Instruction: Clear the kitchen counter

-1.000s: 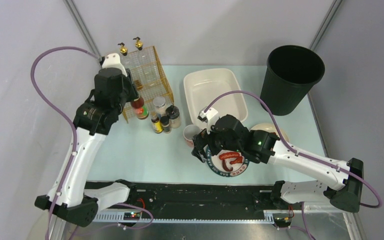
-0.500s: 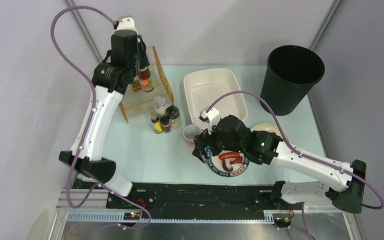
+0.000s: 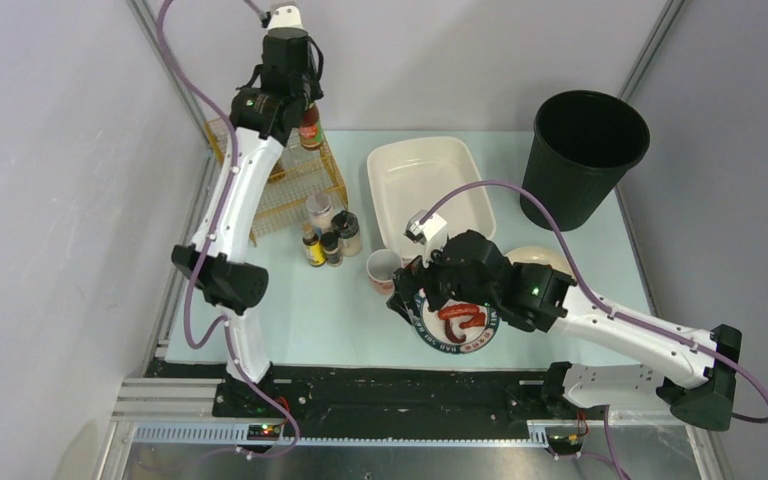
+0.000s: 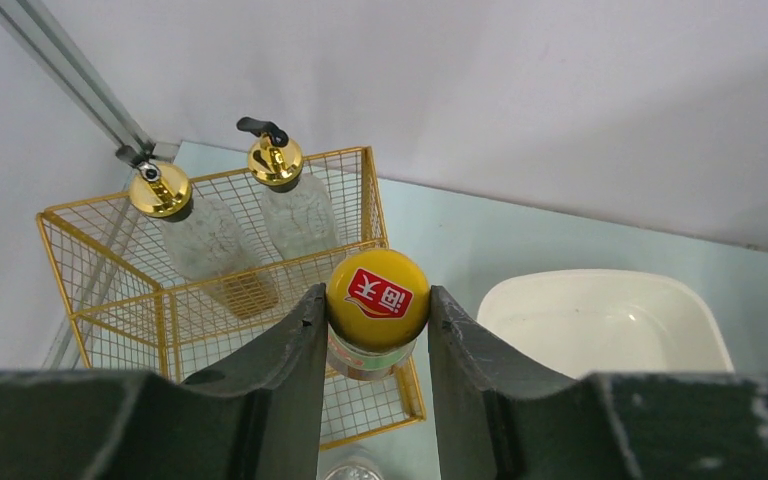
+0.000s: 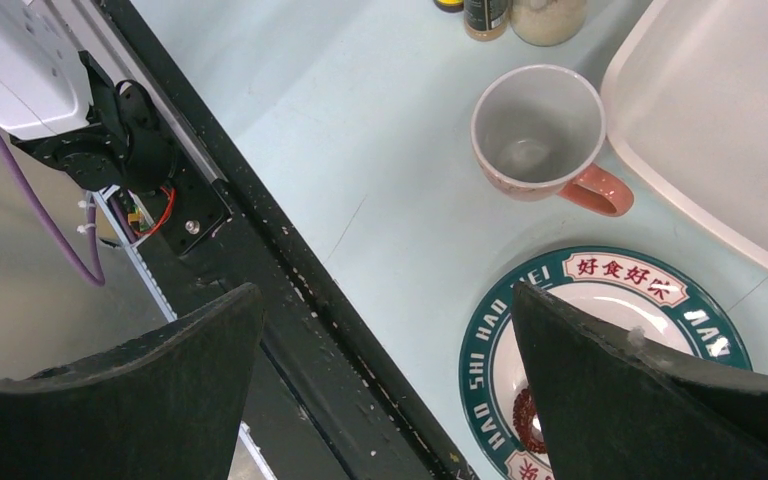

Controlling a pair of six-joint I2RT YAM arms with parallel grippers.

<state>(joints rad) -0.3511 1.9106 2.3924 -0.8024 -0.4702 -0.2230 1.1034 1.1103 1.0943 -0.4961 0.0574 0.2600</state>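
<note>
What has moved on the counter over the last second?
The left hand, shut on the yellow-lidded jar, lifted it from among the other bottles in front of the wire basket and carried it up and back, to above the basket's far right side. The right hand stayed open over the plate, barely shifting. The mug, basin and bin did not move.

bright, even overhead light, soft shadows, all views sharp; near claw fingers point(image 4: 260, 400) slightly blurred.

Two pump bottles point(image 4: 163, 192) point(image 4: 276, 161) (gold-capped), one mug point(image 5: 520, 160), two plates point(image 5: 600, 290).
</note>
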